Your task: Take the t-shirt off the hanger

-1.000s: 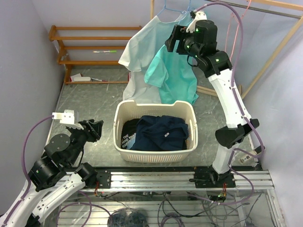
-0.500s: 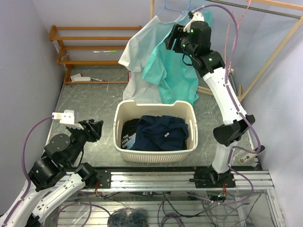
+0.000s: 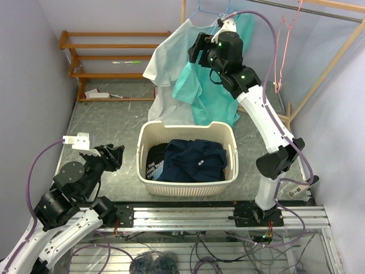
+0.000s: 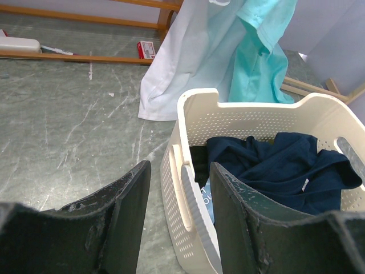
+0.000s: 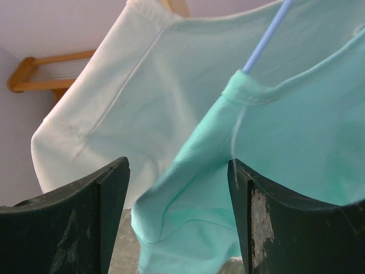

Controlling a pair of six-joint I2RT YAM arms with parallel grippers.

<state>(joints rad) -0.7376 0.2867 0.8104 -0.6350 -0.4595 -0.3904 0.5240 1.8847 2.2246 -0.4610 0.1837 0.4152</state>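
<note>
A teal t-shirt (image 3: pixel 208 94) hangs from a thin blue hanger (image 3: pixel 199 10) at the back, overlapping a pale white t-shirt (image 3: pixel 168 65) to its left. My right gripper (image 3: pixel 197 50) is raised in front of them, open, nothing between its fingers. In the right wrist view the teal t-shirt (image 5: pixel 285 148) and its collar on the blue hanger wire (image 5: pixel 262 40) lie just beyond the open gripper (image 5: pixel 178 165), with the white t-shirt (image 5: pixel 142 97) behind. My left gripper (image 3: pixel 111 154) sits low at the left, open and empty (image 4: pixel 179 168), pointing at the basket.
A cream laundry basket (image 3: pixel 187 131) holding a navy garment (image 3: pixel 191 160) stands on the floor below the shirts. A wooden shelf rack (image 3: pixel 108 57) lines the back left. A pink hanger (image 3: pixel 282 51) dangles from the rail at the right, beside a slanted wooden frame (image 3: pixel 325 63).
My right gripper has moved left and closer to the hanging shirts, and its arm has stretched further out. The left arm has stayed still.
</note>
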